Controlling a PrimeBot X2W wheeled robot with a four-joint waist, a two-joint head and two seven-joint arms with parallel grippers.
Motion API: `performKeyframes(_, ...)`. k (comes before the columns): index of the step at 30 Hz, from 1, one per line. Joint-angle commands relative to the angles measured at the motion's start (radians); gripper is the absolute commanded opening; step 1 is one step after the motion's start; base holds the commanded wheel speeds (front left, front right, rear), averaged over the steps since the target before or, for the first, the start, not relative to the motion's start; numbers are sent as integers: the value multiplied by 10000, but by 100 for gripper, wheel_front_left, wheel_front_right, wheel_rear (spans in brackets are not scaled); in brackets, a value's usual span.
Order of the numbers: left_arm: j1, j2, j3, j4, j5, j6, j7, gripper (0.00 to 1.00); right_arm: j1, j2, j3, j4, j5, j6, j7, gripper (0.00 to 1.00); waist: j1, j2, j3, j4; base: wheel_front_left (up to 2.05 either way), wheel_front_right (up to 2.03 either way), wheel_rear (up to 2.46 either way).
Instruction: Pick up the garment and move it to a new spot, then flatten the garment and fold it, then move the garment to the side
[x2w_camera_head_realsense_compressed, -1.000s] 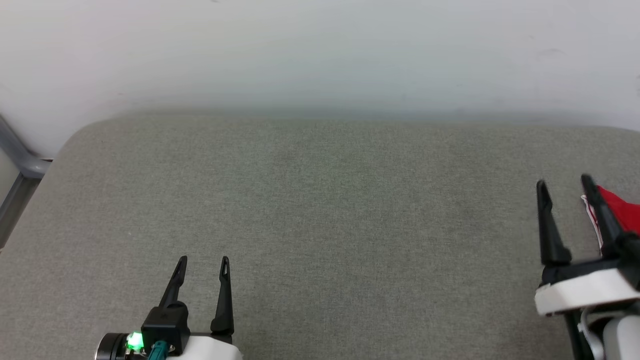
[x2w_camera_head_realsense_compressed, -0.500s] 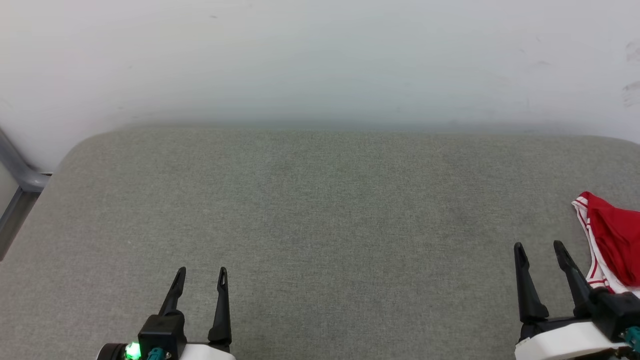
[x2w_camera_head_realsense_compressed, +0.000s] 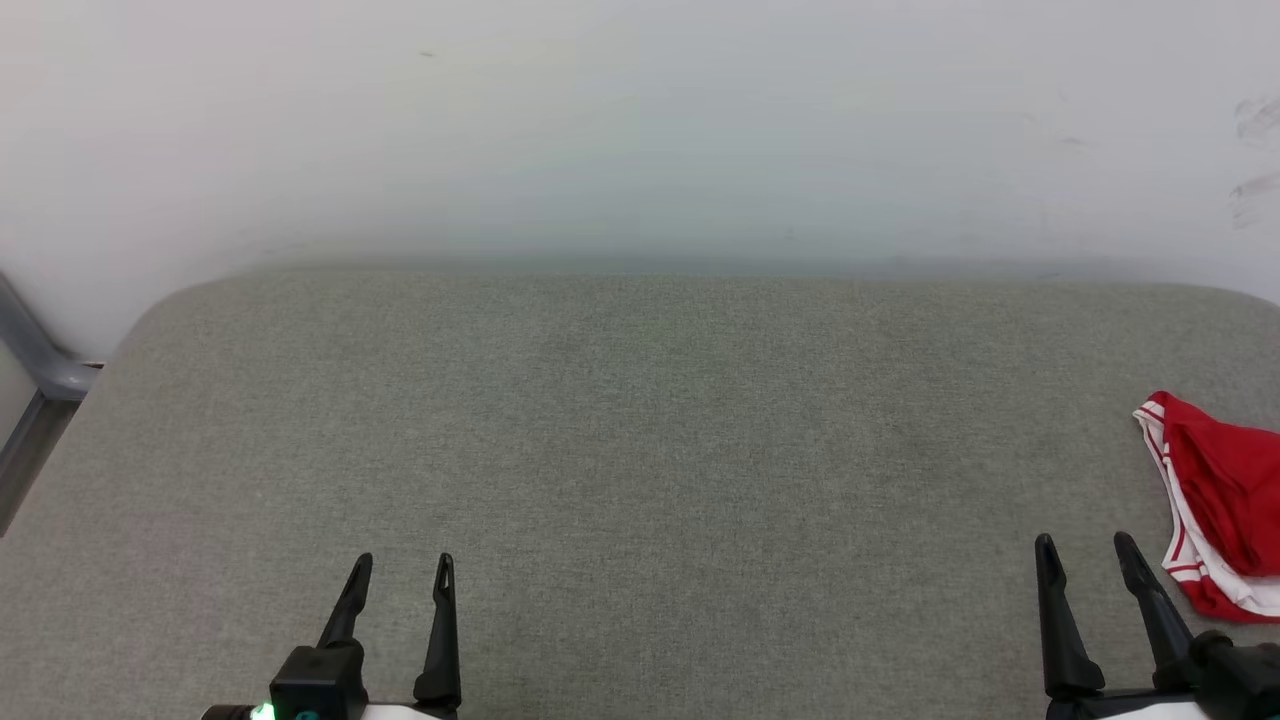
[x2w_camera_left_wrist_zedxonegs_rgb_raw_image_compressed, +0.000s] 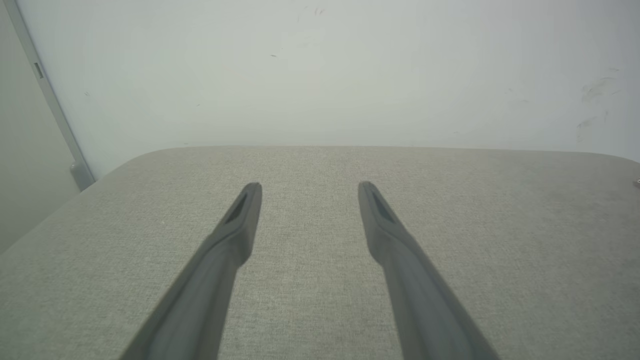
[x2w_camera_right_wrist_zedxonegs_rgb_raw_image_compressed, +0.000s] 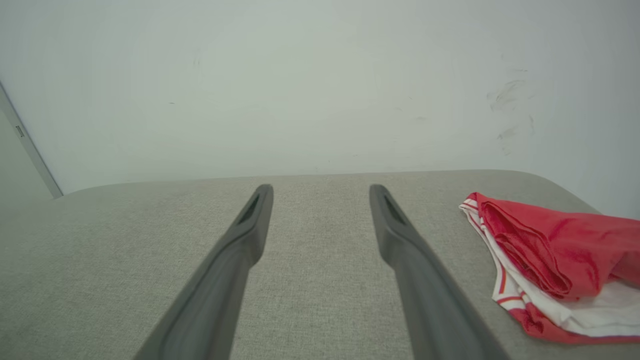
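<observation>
Left gripper (x2w_camera_head_realsense_compressed: 404, 562) sitting near-left above surface, fingers spread, gripping nothing. Right gripper (x2w_camera_head_realsense_compressed: 1084, 542) sitting near-right, fingers likewise spread, empty, pointing toward wall. Pale wall (x2w_camera_head_realsense_compressed: 640, 120) rising at far side. Grey fabric surface (x2w_camera_head_realsense_compressed: 640, 450) stretching below it. Garment (x2w_camera_head_realsense_compressed: 1215, 490) lying crumpled at right edge of surface, just right of right gripper, not touching it, red folds over white striped trim. Grey metal frame (x2w_camera_head_realsense_compressed: 30, 400) showing at left.

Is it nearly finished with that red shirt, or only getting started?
Probably close to finished. The garment lies in a compact bundle at the right edge of the grey surface, which fits folded and set aside; how neat the fold is I cannot tell. Nothing is in hand: the left gripper and right gripper have their jaws open and empty. Little seems left.
</observation>
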Motion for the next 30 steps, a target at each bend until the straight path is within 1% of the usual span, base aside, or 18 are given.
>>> performKeyframes(1,72,-40,17,-25,2,-55,-21,100,118,62,-13,-47,55,-9,-15,100,0,-1,0,-4,0,0,0)
performKeyframes(13,43,-75,109,33,73,-80,-21,100,238,73,-43,-57,260,-9,-15,100,0,-1,-38,17,0,0,0)
performKeyframes(14,31,-61,88,38,33,-84,0,0,152,23,-33,-46,259,0,-2,0,0,-1,-40,18,0,0,0)
performKeyframes(19,164,-80,71,472,-160,-101,89,0,219,25,-18,386,422,2,47,0,0,-1,-38,15,0,0,0)
performKeyframes(30,-210,-107,384,633,-2380,-349,651,0,-210,18,-51,632,2548,1,594,0,0,-1,14,-24,0,0,0)
